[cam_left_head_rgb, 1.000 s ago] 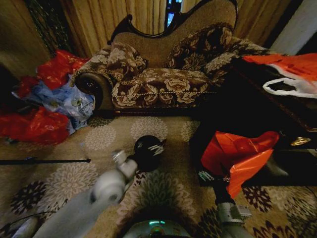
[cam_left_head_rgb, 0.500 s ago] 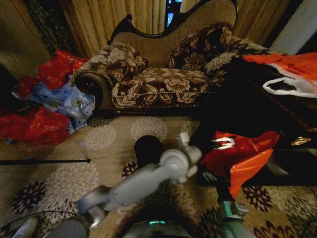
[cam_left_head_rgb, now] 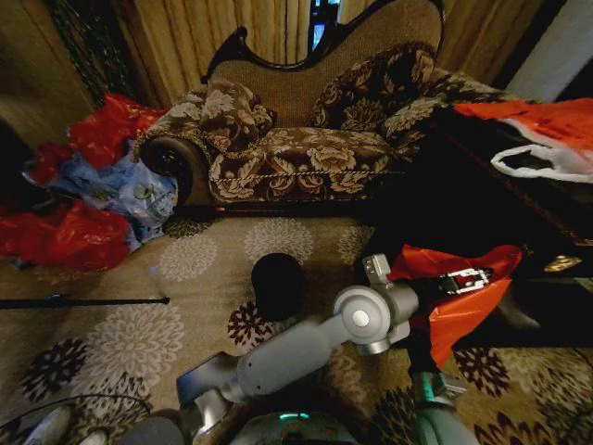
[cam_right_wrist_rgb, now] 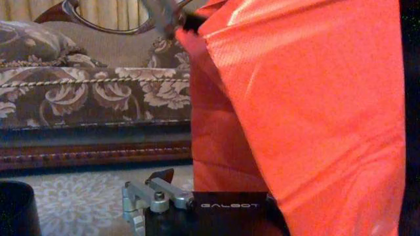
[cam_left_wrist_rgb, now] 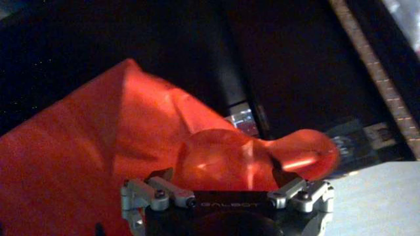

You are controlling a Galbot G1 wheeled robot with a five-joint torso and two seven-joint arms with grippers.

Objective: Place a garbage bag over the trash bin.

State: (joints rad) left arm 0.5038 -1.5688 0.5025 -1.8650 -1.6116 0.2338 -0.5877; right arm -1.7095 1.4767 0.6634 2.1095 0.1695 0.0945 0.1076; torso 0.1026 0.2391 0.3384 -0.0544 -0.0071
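Note:
The trash bin (cam_left_head_rgb: 278, 283) is a small black cylinder standing upright on the patterned carpet, and its dark edge (cam_right_wrist_rgb: 13, 206) also shows in the right wrist view. To its right, the red garbage bag (cam_left_head_rgb: 463, 315) is held off the floor, with my right gripper (cam_left_head_rgb: 414, 338) open at its lower end. In the right wrist view the bag (cam_right_wrist_rgb: 302, 98) rises from that gripper (cam_right_wrist_rgb: 223, 183) and hides one finger. My left arm reaches across in front of me. Its gripper (cam_left_head_rgb: 468, 276) is open at the bag's upper part, and a bulge of red plastic (cam_left_wrist_rgb: 223, 157) lies between its fingers (cam_left_wrist_rgb: 161, 178).
A floral sofa (cam_left_head_rgb: 306, 139) stands behind the bin. Heaped red and blue bags (cam_left_head_rgb: 83, 195) lie at the left. A dark table (cam_left_head_rgb: 482, 204) at the right carries an orange-red bag with a white handle (cam_left_head_rgb: 547, 130). A black rod (cam_left_head_rgb: 83, 300) lies on the carpet.
My left arm has swung from over the bin to the right, and its gripper now sits on the bag's upper part. The right gripper has shifted a little sideways and down, and the bin has stayed put.

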